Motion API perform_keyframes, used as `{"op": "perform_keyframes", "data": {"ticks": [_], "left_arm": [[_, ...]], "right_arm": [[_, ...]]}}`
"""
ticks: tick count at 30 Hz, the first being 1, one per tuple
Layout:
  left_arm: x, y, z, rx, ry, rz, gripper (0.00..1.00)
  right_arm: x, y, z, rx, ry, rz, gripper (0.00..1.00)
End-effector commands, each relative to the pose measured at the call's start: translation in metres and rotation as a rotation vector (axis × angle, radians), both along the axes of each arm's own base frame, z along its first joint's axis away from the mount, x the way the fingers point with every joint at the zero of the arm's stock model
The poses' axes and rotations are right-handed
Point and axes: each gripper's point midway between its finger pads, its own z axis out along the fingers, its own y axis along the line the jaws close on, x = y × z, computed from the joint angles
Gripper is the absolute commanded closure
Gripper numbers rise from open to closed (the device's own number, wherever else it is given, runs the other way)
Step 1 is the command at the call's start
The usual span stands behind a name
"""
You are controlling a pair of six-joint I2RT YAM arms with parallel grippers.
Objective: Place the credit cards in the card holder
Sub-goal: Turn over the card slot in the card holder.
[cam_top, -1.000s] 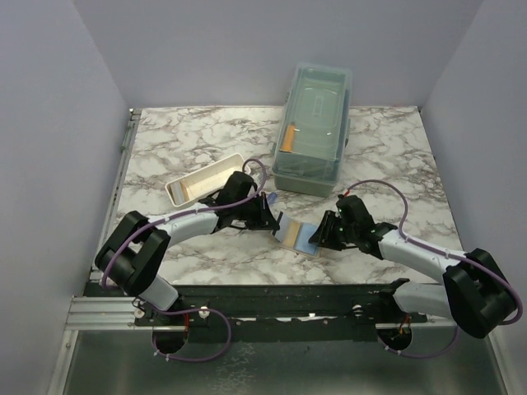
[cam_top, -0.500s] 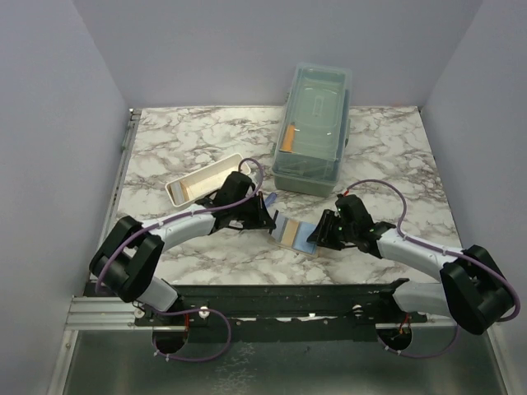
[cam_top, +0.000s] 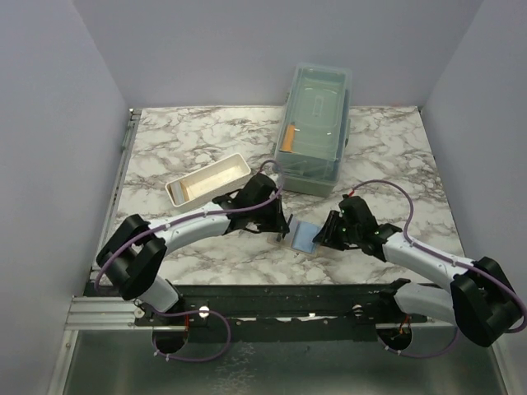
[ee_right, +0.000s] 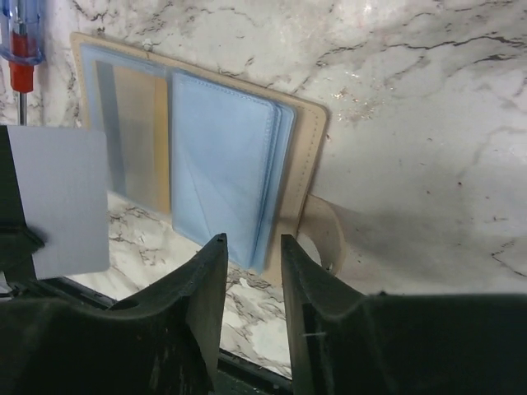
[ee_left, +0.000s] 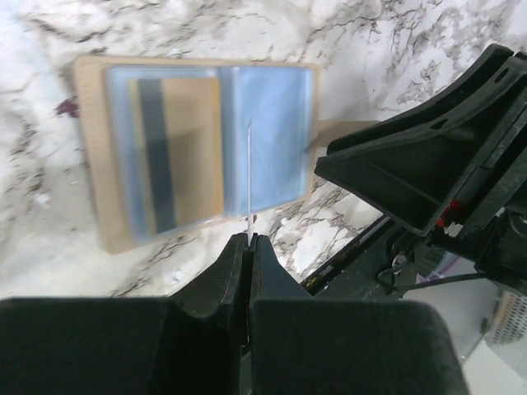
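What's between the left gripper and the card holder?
A thin card, pinched edge-on in the left gripper, juts toward the open holder; the left wrist view shows it.

Card holder (ee_right: 311, 156) lies open (orange card (ee_right: 140, 140) sleeved inside); pale card (ee_right: 62, 202) hangs edgewise above.

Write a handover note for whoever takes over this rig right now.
Left gripper: jaws shut on a pale card, held on edge just over the open card holder.
Right gripper: jaws apart at one edge of the holder, which lies flat on the table.
Done: the orange-yellow card sits in one of the holder's sleeves.
Left: slide the held card into a free sleeve, then release. No other loose card is in view.
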Motion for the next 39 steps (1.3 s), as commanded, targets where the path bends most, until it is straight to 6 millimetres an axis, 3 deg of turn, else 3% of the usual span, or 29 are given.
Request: {"op": "perform_keyframes", "data": {"ticks": [1, 6, 10, 13, 17, 27, 39], "left_arm": [[0.001, -0.015, -0.008, 0.161, -0.066, 0.038, 1.0], [-0.014, -0.045, -0.015, 0.192, -0.065, -0.039, 1.0], [-0.017, -0.053, -0.023, 0.232, -0.066, -0.059, 1.0], [-0.005, -0.039, -0.018, 0.278, -0.114, 0.017, 1.0], [0.01, -0.016, -0.014, 0.301, -0.114, 0.073, 1.0], [0.026, 0.031, -0.021, 0.317, -0.07, 0.188, 1.0], [0.016, 0.049, -0.053, 0.375, 0.016, 0.221, 1.0]], "right_arm": [[-0.004, -0.015, -0.013, -0.054, 0.021, -0.053, 0.67], [0.002, -0.015, -0.018, -0.054, 0.014, -0.086, 0.74], [0.002, -0.008, -0.013, -0.012, 0.006, -0.073, 0.81], [0.001, -0.002, -0.003, 0.026, 0.0, -0.053, 0.81], [0.0, 0.012, 0.014, 0.102, -0.027, -0.002, 0.67], [0.014, 0.018, 0.005, 0.091, -0.017, -0.014, 0.65], [0.018, 0.022, 0.003, 0.088, -0.01, -0.004, 0.66]]}}
